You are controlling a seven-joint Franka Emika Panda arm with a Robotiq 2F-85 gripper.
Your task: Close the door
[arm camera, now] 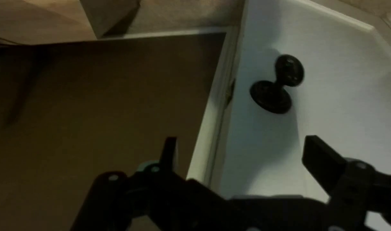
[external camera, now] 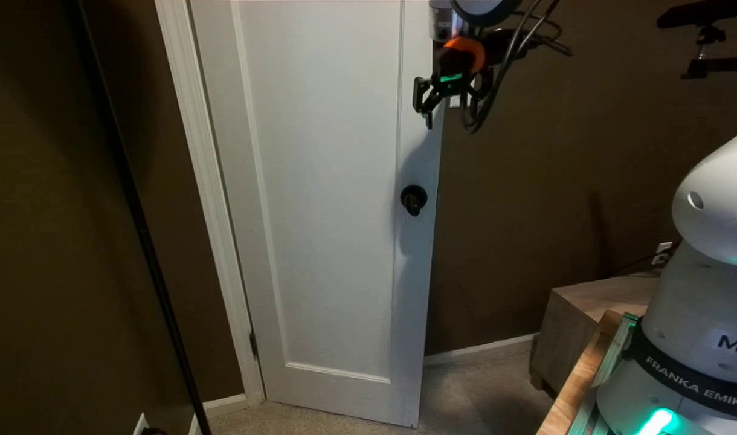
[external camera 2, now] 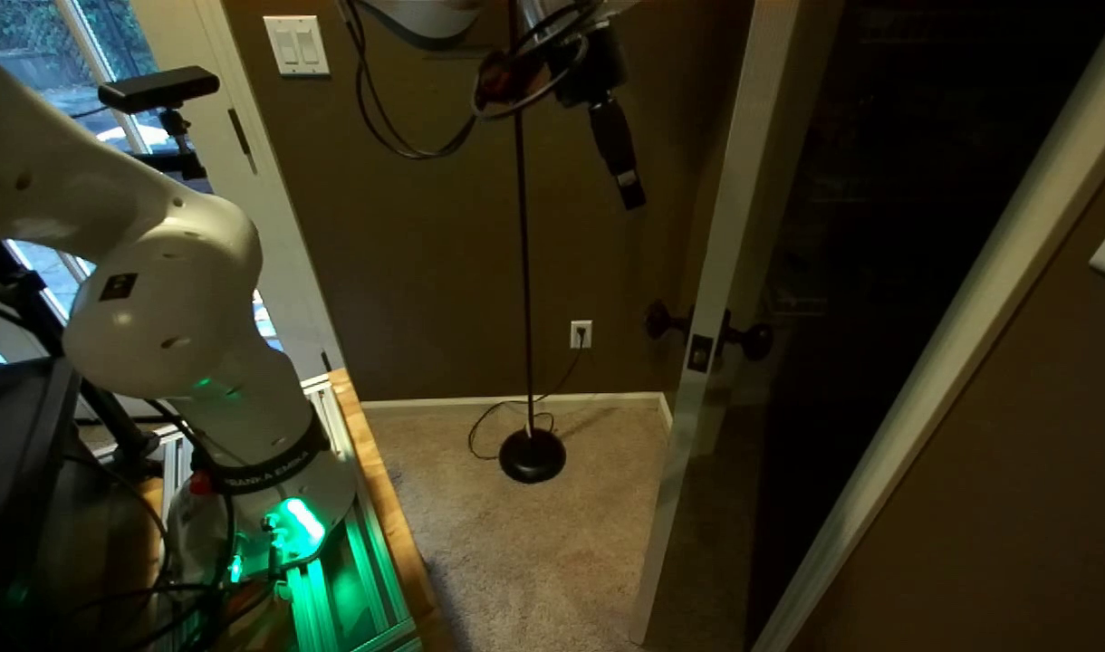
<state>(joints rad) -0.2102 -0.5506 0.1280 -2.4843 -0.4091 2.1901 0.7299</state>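
The tall white panelled door (external camera: 326,181) stands ajar. In an exterior view its free edge (external camera 2: 675,489) shows, with a dark doorway behind it. Its dark round knob (external camera: 414,200) is near that edge; it also shows in an exterior view (external camera 2: 666,319) and in the wrist view (arm camera: 288,70). My gripper (external camera: 447,109) is above knob height near the door's free edge. In an exterior view the gripper (external camera 2: 632,195) hangs on the room side, apart from the knob. In the wrist view the gripper (arm camera: 240,144) has its fingers spread wide with nothing held. Door contact cannot be told.
White door frame trim shows in both exterior views (external camera: 214,181) (external camera 2: 960,326). A thin black floor stand (external camera: 142,223) has a round base (external camera 2: 532,455) and a cord on the carpet. A wooden cabinet (external camera: 586,308) is by the brown wall. The robot's wood-edged table (external camera 2: 385,489) is near.
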